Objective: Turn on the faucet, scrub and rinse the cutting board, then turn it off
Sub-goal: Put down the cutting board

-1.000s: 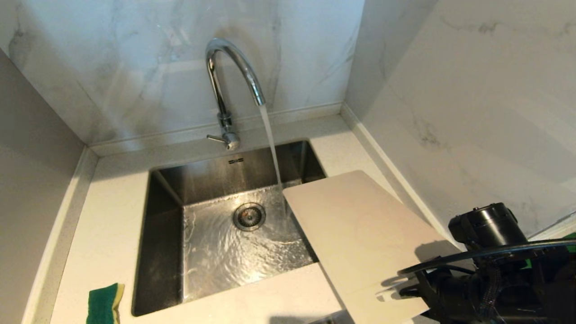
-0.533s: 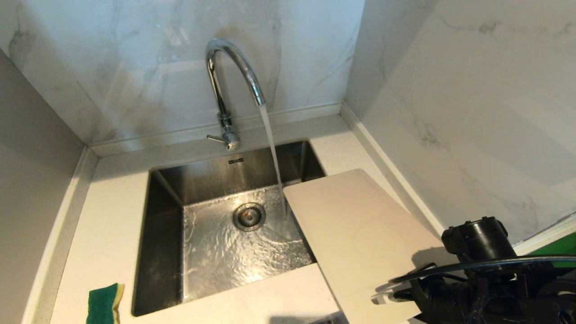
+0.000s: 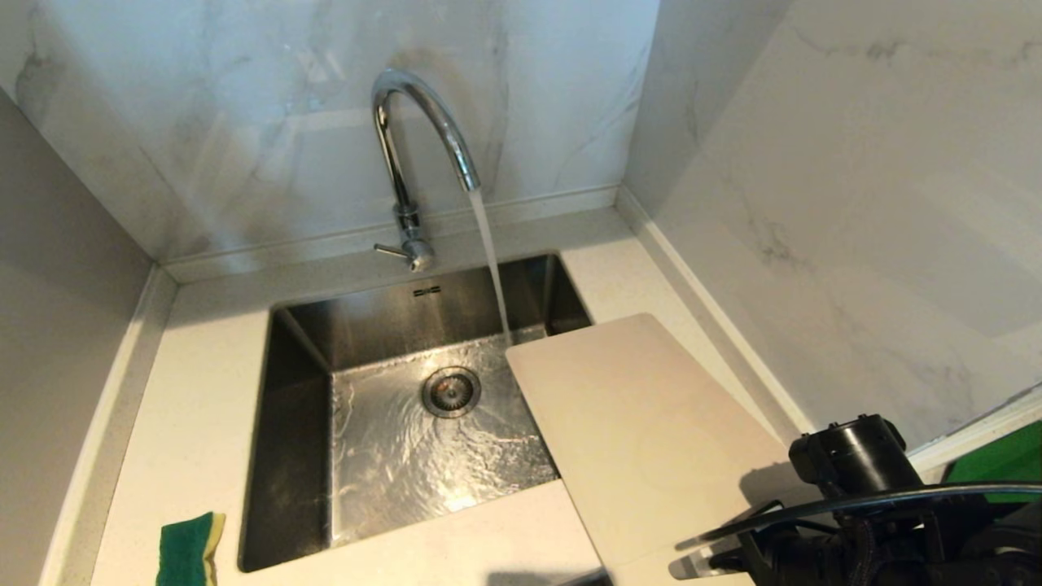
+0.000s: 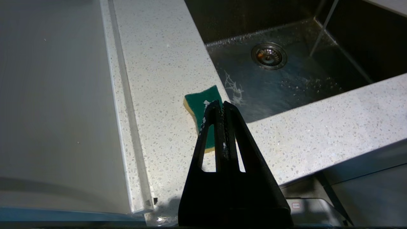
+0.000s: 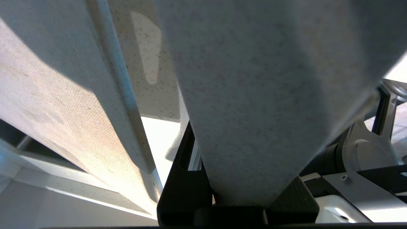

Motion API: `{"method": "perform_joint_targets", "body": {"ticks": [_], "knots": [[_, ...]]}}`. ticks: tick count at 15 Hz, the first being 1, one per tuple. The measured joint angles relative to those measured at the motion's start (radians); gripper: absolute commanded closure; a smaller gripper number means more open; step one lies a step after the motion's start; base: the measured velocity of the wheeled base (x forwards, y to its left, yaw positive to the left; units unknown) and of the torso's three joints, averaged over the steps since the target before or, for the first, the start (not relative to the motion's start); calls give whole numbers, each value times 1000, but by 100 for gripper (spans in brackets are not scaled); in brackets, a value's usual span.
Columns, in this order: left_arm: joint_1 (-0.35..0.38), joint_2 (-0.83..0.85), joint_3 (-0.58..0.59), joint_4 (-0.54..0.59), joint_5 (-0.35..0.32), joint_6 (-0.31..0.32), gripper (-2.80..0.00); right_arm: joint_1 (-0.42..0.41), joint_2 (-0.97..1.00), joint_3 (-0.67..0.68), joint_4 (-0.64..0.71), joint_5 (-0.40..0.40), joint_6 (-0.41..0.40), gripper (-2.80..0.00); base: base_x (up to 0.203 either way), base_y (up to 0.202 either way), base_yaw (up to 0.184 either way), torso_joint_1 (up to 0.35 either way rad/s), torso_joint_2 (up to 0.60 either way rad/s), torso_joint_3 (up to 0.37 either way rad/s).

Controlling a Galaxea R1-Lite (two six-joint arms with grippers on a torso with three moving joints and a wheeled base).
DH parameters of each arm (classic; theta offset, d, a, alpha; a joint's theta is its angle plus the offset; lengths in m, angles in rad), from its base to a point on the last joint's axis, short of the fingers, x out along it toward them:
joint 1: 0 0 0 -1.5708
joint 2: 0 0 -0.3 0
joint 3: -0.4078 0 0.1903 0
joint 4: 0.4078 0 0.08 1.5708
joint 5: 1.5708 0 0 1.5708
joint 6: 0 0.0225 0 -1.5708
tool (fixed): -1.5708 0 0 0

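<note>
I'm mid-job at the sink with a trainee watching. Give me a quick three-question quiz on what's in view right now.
1. True or false: water is running from the faucet.
2. Which gripper holds the cutting board? A) the left gripper B) the right gripper C) neither
3. Fill in: the sponge lies on the counter to the ______ of the sink, seen from the head camera.

Key
1. True: a stream falls into the sink just beside the board's far corner.
2. B: it grips the board's near end; the left gripper is shut and empty above the sponge.
3. left
</note>
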Motion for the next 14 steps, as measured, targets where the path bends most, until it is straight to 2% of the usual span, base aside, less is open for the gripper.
{"method": "perform_joint_targets", "body": {"ticks": [11, 14], "knots": [[0, 0, 0, 0, 0, 0, 0, 3, 43, 18, -37, 9, -3, 0, 0, 0, 0, 0, 0, 0], [0, 0, 0, 0, 0, 0, 0, -12, 46, 19, -99, -54, 27, 0, 0, 0, 0, 0, 0, 0]]}}
